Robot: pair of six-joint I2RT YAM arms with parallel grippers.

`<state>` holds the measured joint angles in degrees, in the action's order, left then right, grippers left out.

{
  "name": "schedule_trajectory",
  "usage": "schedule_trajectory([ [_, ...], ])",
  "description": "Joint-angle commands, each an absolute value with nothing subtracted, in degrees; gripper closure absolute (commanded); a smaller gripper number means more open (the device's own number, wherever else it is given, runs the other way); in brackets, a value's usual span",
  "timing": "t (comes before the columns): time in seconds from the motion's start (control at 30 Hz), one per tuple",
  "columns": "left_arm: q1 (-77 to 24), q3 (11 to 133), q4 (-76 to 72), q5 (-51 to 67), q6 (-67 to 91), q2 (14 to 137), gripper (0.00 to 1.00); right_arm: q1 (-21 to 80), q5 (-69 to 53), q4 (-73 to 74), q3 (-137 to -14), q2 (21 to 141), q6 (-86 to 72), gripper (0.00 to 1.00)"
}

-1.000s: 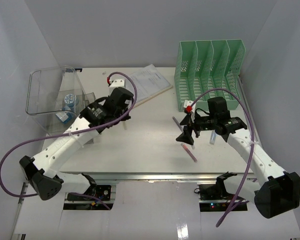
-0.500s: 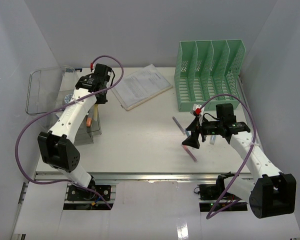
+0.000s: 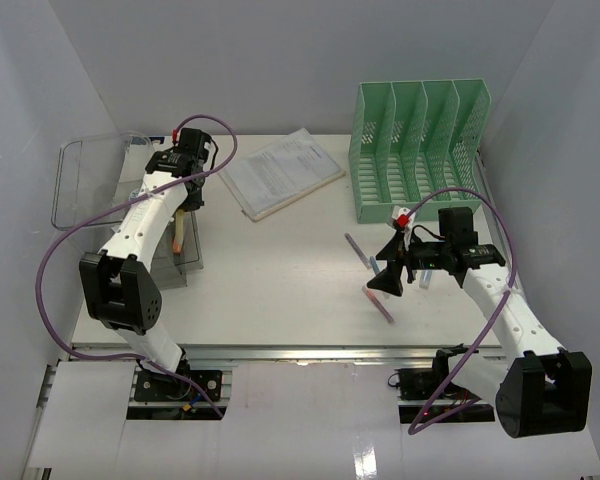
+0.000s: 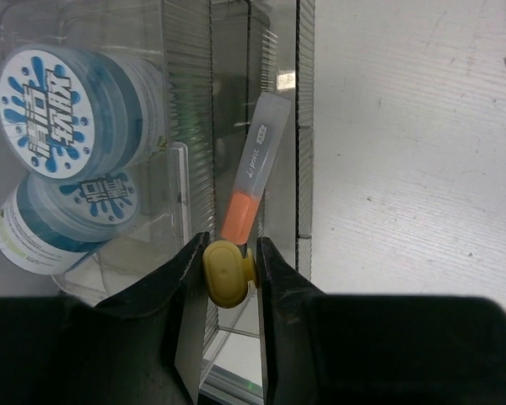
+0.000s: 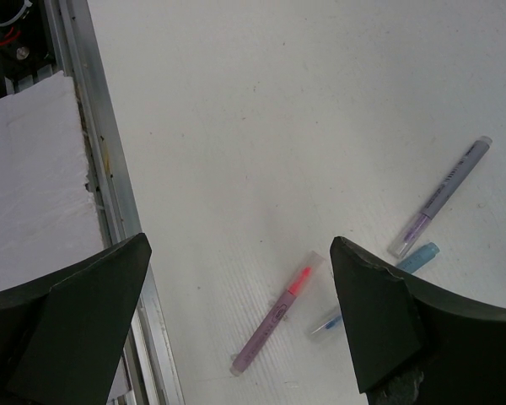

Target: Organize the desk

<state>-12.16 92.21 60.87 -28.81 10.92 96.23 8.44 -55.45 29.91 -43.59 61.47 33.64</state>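
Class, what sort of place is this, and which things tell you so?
Probably a robot lab's mock office desk: a white desk with a green file rack, papers and highlighters, and two robot arms bolted at its front edge.

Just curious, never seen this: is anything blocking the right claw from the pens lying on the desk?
Nothing visible does. The open right gripper hangs above the pink-tipped pen, a blue pen close beside it; a purple pen lies apart.
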Motion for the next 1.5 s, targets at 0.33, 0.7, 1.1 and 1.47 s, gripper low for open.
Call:
schedule_trajectory([
  [0.33,-12.22,88.59,57.7,-18.36,11.34,93.57,0.27,7.12,-31.78,26.46,-43.02,59.63,26.08,0.05],
  [0.7,-12.83,81.13,45.35,12.92,13.73,77.07,0.19,7.12,7.57,20.42,-44.39,63.23,8.68,0.03],
  [1.1,-12.75,39.11,20.68,35.75,31.08,38.86,0.16,3.54,11.19,24.58,-47.77,80.16,1.86,0.14],
  [1.47,-12.83,30.58,17.49,40.34,36.57,26.54,0.16,-1.84,1.58,24.7,-54.05,90.35,0.44,0.38],
])
